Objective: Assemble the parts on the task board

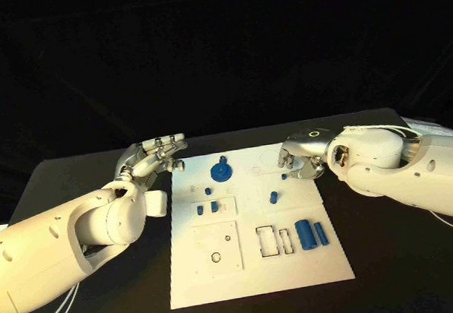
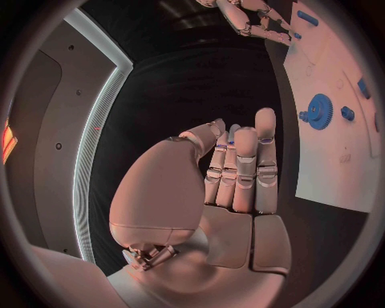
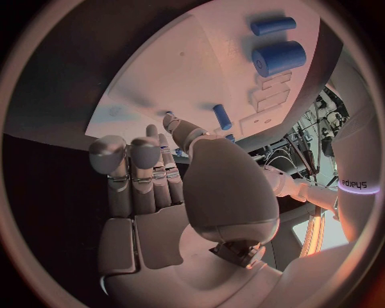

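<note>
Near edge of board: I see the white rectangular task board (image 1: 260,275) lying flat on the black table (image 1: 416,272), its nearest stretch bare.
Near parts: two blue cylinders, a thick one (image 1: 305,235) and a thinner one (image 1: 319,232), lie side by side on the board's right half, just beside two rectangular outlined slots (image 1: 271,241). A square plate with small holes (image 1: 217,248) sits to their left.
Middle parts: a short blue peg (image 1: 273,195) lies toward the right; two small blue pieces (image 1: 207,208) sit in a small frame on the left.
Far part: a flat blue toothed gear (image 1: 221,172) rests near the board's far edge, between my two hands.
Left hand: my left silver hand (image 1: 156,158) hovers off the board's far left corner, fingers straight and close together, thumb apart, holding nothing.
Right hand: my right silver hand (image 1: 299,160) hangs over the board's far right edge, fingers loosely curled but parted, nothing in them as far as I can tell; a tiny blue piece beyond the short blue peg is its closest part.
Step in hand: I judge this the approach before a first pick; no part looks gripped or lifted.
Next move: I expect to need the right hand lowered over the tiny blue piece, with fingers closed across its narrow body, since it may roll.
</note>
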Tool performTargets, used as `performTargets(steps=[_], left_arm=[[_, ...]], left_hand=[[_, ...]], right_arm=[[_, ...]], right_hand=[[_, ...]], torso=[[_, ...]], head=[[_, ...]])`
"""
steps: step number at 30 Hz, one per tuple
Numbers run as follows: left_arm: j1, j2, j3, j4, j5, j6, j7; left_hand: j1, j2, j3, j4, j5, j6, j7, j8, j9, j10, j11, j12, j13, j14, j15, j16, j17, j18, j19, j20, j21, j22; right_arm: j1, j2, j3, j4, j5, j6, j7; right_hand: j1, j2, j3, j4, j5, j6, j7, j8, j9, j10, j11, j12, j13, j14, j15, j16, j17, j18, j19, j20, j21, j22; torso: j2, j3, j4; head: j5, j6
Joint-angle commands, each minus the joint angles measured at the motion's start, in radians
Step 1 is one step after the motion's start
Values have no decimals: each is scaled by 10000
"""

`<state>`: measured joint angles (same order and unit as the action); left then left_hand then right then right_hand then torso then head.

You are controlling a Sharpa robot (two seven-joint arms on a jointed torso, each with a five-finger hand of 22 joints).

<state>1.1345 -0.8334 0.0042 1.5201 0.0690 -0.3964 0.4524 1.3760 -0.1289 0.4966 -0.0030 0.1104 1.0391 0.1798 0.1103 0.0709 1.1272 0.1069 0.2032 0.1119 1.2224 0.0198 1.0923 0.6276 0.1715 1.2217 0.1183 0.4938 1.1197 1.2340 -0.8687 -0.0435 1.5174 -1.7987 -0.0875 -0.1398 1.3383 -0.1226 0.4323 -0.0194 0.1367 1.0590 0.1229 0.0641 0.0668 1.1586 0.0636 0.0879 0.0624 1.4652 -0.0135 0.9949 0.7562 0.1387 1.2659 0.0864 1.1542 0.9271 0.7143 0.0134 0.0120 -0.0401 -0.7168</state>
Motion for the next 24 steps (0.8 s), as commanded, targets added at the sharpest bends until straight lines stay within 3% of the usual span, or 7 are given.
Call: performTargets(steps=[1,17,24], left_arm=[[0,-3,5,63,477,5,440],[-1,-1,5,21,492,-174,209],[-1,-17,5,-80,456,-137,115]], left_hand=[[-42,95,-74,15,69,-82,-4,67,13,-84,-20,51,18,-78,10,64,-20,89,-40,11,-53,-17],[4,162,-132,-29,80,-113,19,135,10,-185,-14,233,83,-85,9,114,-25,96,-30,8,-119,-53],[32,167,-166,-69,83,-184,50,153,-1,-297,11,325,113,-93,24,140,-39,91,-15,13,-131,-61]], right_arm=[[-57,70,0,-10,-386,203,71],[-240,353,0,-209,-361,549,204],[-323,463,0,-346,-646,778,66]], right_hand=[[83,-60,92,11,1,-7,17,15,11,-62,15,-19,2,296,-55,129,129,-170,59,-29,126,111],[217,14,318,39,136,259,15,77,46,111,-6,79,6,248,-121,650,597,-215,81,-70,533,575],[360,147,490,-28,195,630,-13,197,100,490,-67,238,34,285,-152,1096,1073,-298,253,-100,929,1105]], torso=[[12,2,2],[-3,-11,10],[-4,2,1]], head=[[-1,-37],[35,-118],[80,-154]])
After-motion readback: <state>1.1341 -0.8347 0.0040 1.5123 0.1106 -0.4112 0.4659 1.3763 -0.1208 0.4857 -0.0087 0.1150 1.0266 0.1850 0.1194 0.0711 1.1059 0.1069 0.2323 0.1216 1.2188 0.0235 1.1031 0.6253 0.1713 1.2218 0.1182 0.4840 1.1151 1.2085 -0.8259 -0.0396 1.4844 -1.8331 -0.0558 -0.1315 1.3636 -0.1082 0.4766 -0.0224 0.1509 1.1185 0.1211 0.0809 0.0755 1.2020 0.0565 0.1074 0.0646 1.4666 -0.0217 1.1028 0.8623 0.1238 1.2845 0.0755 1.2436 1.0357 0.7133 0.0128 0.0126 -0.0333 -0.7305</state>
